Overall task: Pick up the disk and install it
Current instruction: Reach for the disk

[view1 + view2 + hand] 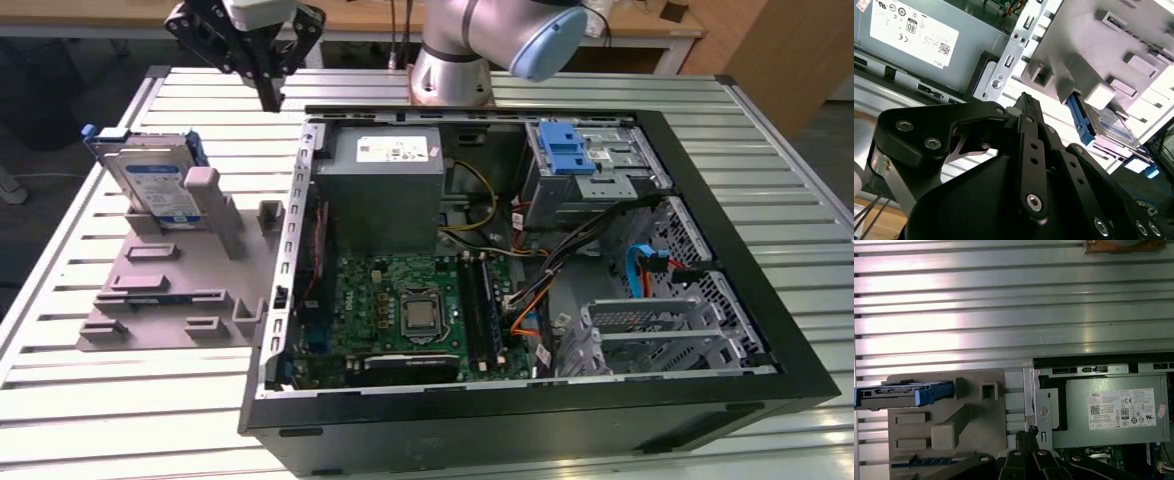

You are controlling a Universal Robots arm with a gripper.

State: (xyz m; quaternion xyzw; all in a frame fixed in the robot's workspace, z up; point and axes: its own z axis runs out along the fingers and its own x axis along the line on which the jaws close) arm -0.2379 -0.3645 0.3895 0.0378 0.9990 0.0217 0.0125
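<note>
The disk (152,186) is a silver-grey drive with a white and blue label and a blue frame. It stands on edge in the grey holder fixture (174,290) on the table, at the exterior view's left. It also appears in both wrist views (1110,123) (902,392). My gripper (272,97) hangs above the table behind the fixture, between the disk and the case's back corner. Its black fingers are shut together to one tip with nothing between them (1024,99) (1029,432). It is well apart from the disk.
An open computer case (534,400) lies on its side on the slatted aluminium table (120,400). Inside are a grey power-supply box (387,185), a motherboard (407,310), cables, and a drive bay with a blue latch (574,150). The arm's base (451,70) stands behind the case.
</note>
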